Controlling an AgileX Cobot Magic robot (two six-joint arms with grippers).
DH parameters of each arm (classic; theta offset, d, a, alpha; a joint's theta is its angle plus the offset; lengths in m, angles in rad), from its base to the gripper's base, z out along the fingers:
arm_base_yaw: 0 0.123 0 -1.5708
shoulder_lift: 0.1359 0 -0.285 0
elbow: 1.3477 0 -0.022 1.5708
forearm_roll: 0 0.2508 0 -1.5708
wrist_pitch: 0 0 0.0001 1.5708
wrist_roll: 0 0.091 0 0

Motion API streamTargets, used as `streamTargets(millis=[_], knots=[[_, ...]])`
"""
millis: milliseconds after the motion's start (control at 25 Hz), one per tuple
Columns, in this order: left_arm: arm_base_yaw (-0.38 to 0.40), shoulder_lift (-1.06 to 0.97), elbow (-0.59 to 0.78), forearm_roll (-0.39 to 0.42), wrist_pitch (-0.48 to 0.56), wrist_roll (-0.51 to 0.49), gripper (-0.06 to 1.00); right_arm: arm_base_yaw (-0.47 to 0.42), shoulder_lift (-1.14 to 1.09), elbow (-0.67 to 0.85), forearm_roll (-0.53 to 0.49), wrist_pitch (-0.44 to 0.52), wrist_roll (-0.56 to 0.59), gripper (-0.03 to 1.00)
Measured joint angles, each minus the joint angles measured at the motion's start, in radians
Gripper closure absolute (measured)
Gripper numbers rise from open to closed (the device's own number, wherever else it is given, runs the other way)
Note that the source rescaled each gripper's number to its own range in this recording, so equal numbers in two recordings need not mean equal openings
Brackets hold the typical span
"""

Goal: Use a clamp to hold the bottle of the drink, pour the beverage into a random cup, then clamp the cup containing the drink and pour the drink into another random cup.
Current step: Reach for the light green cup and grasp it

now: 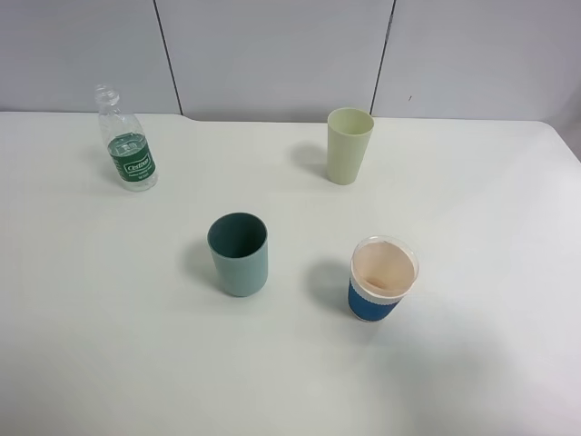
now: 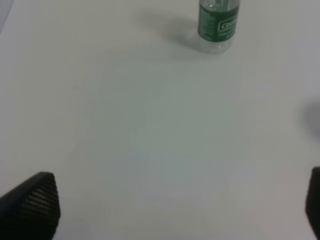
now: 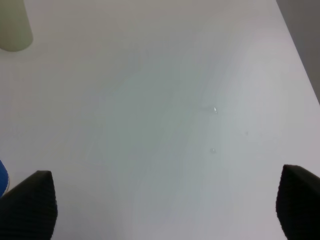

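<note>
Nearest: blue-sleeved paper cup (image 1: 383,277), front R; teal cup (image 1: 238,254) near, its L. Back ctr: tumbler (image 1: 349,145); back L: bottle (image 1: 130,145), upright on tabletop (image 1: 91,345). I see L pincer (image 2: 180,200), R pincer (image 3: 167,190) both agape, empty.

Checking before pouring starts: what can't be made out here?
Bottle: left wrist view cuts off its neck; label blurred.
Yellow-green tumbler: right wrist view's edge leaves only its lower part.
Paper cup: a blue sliver at that view's edge.
Left gripper, right gripper: only fingertips in wrist views.
</note>
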Motion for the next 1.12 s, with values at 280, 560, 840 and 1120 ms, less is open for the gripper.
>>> streamTargets(millis=[280, 560, 840, 1120], knots=[[0.000, 0.000, 0.000, 0.000, 0.000, 0.000, -0.06, 0.000, 0.000, 0.000, 0.000, 0.000, 0.000, 0.30], [0.000, 0.000, 0.000, 0.000, 0.000, 0.000, -0.06, 0.000, 0.000, 0.000, 0.000, 0.000, 0.000, 0.30], [0.000, 0.000, 0.000, 0.000, 0.000, 0.000, -0.06, 0.000, 0.000, 0.000, 0.000, 0.000, 0.000, 0.30], [0.000, 0.000, 0.000, 0.000, 0.000, 0.000, -0.06, 0.000, 0.000, 0.000, 0.000, 0.000, 0.000, 0.30]])
